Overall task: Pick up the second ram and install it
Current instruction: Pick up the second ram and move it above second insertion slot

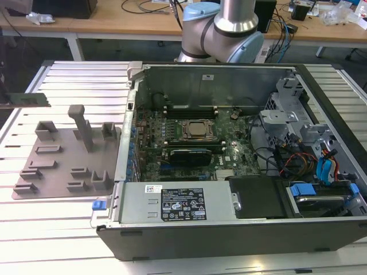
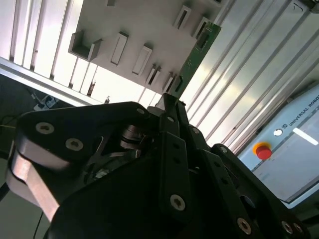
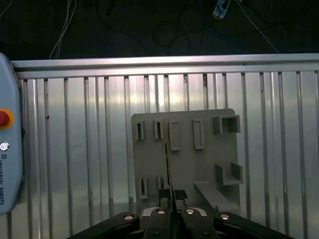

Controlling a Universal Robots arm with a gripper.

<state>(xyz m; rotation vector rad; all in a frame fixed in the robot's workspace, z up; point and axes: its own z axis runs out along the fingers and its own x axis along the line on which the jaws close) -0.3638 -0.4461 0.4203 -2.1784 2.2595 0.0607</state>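
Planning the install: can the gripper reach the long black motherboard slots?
Probably yes: the open computer case leaves the long black slots uncovered from above. The gripper, fingers shut on the thin green-grey memory stick, hangs near the grey plastic tray.

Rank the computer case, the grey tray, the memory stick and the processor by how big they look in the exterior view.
1. computer case
2. grey tray
3. memory stick and processor: not ranked. They look much alike in size, and the stick runs off the picture's edge.
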